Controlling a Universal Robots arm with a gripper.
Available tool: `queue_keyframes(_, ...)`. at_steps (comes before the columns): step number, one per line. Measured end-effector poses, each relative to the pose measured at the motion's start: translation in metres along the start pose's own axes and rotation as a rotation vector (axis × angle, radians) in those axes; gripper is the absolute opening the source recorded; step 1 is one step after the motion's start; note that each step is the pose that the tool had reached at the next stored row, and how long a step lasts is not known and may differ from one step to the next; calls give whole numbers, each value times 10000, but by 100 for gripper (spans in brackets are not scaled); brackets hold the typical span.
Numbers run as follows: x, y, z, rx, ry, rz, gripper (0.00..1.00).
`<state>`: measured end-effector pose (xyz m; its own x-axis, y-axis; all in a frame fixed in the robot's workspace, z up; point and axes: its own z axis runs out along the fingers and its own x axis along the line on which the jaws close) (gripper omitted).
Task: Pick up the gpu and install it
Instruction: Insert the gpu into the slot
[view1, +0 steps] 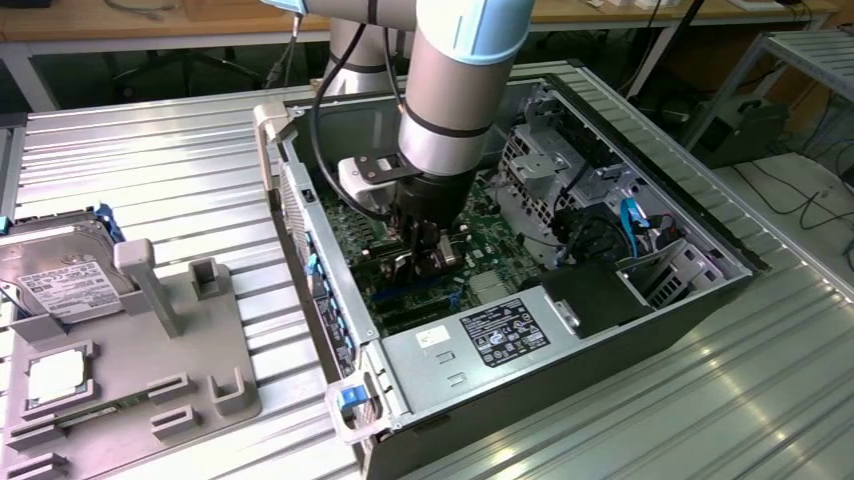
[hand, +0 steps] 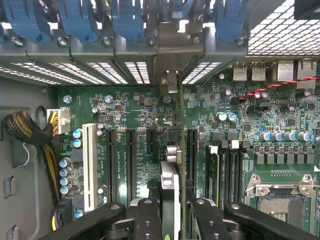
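Note:
The gpu (hand: 171, 187) is seen edge-on in the wrist view, standing upright over the green motherboard (hand: 145, 115) inside the open computer case (view1: 707, 235). Its silver end bracket (hand: 172, 60) reaches up into the row of rear slot openings. My gripper (hand: 175, 222) is shut on the card, with one black finger (hand: 147, 220) on each side of it. The card's lower edge sits in line with a black expansion slot (hand: 191, 155). In the exterior view the gripper (view1: 424, 258) is low inside the case, just above the board.
Blue slot latches (hand: 125, 20) line the case's rear wall. A white slot (hand: 90, 165), a cable bundle (hand: 30, 130) and the CPU socket (hand: 277, 200) flank the card. Outside the case, a grey holder (view1: 200, 390) carries a hard drive (view1: 54, 270) and a CPU chip (view1: 60, 375).

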<state>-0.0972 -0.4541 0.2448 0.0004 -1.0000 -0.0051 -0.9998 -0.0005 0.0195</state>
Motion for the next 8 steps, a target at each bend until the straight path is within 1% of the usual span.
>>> queue_keyframes(2,0,-1,0,-1,-2,1,28)
queue_keyframes(3,0,-21,0,0,-9,19,28)
queue_keyframes(4,1,-21,-1,16,-29,17,28)
queue_keyframes(5,2,-1,30,13,-21,16,28)
queue_keyframes(6,1,6,44,15,-26,16,28)
queue_keyframes(7,0,7,-7,19,-33,17,28)
queue_keyframes(8,1,8,-11,16,-27,17,28)
